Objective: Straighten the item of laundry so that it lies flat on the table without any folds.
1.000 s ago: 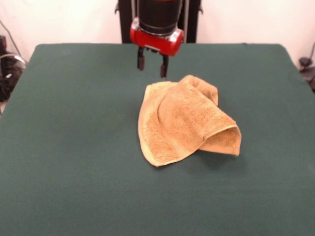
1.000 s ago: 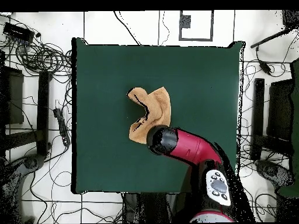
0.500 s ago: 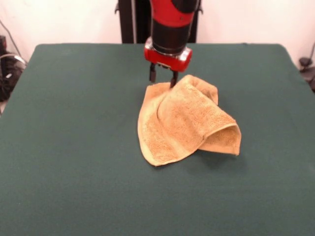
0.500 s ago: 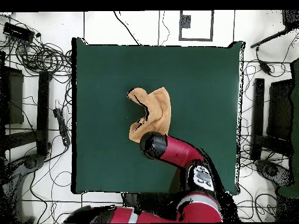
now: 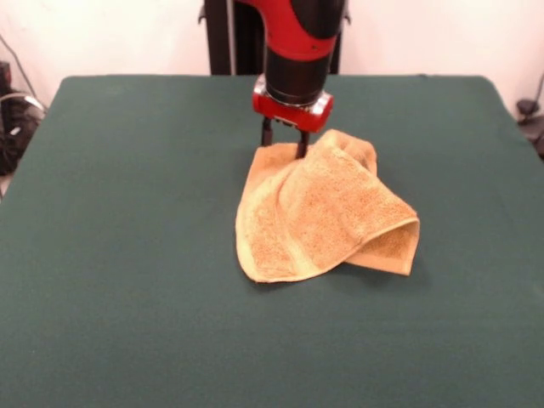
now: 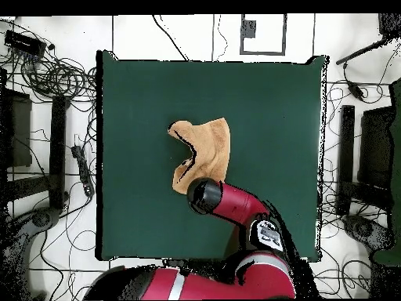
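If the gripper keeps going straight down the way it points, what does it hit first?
The gripper points straight down at the towel's far edge, so it likely meets that cloth first, then the table beneath.

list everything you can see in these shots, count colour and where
towel: 1, orange-tan terry cloth, near the table's middle, crumpled with a raised fold at the front view's right
table: 1, dark green cloth cover, fills most of the front view
cables: many, black, on the pale floor around the table in the overhead view
dark stands and equipment: several, black, on the floor at both sides of the table in the overhead view
robot arm: 1, red and black, coming down over the towel's far edge
gripper: 1, black fingers under a red collar, tips at the towel's far edge; whether they pinch the cloth cannot be told
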